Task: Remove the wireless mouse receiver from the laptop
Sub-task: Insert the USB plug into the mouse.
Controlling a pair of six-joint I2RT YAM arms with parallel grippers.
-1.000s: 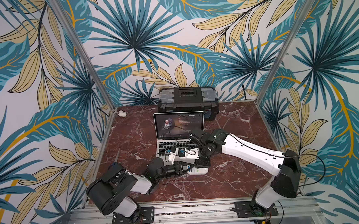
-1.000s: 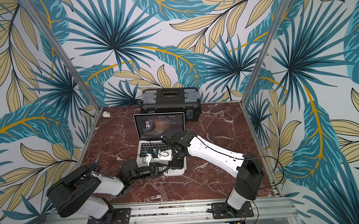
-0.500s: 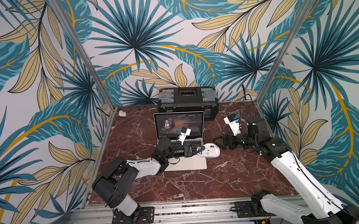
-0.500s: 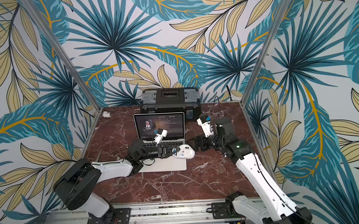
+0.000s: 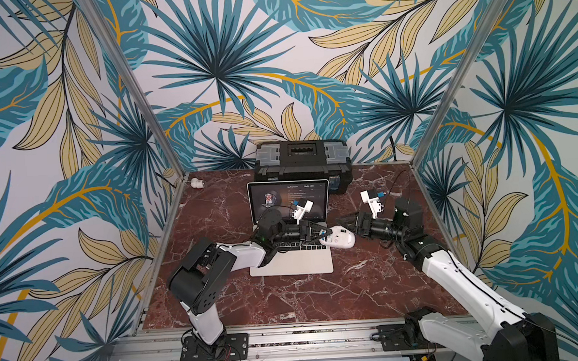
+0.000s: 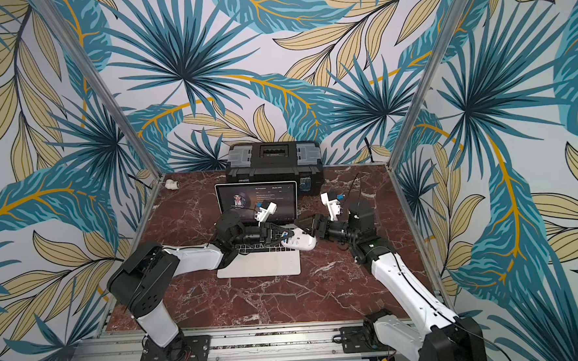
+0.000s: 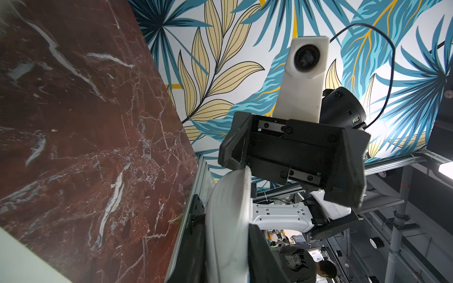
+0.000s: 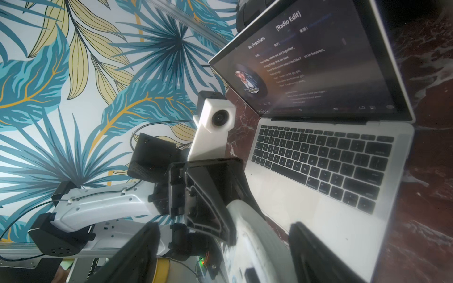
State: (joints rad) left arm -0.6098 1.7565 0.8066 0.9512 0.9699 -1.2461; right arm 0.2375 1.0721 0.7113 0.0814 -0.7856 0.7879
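Observation:
The silver laptop [image 5: 292,264] [image 6: 258,266] [image 8: 318,220] stands open at the table's middle, its screen lit. My left gripper [image 5: 324,235] [image 6: 285,237] [image 7: 228,245] is shut on the white wireless mouse [image 5: 340,241] [image 6: 302,242] [image 7: 230,220] [image 8: 255,240]. It holds the mouse roughly flat over the laptop's right side. My right gripper [image 5: 349,227] [image 6: 309,228] [image 7: 289,159] [image 8: 224,242] faces it from the right. Its jaws are open, one on either side of the mouse's free end. The receiver cannot be made out in any view.
A black toolbox [image 5: 301,157] [image 6: 274,156] with grey latches sits right behind the laptop screen. A small white fitting [image 5: 197,183] [image 6: 171,184] lies at the back left corner. Metal frame posts [image 5: 446,91] rise at both back corners.
A second ago both grippers were low over the laptop's front. The left has since carried the mouse to the laptop's right edge. The right swung out right, opened, and closed in on the mouse.

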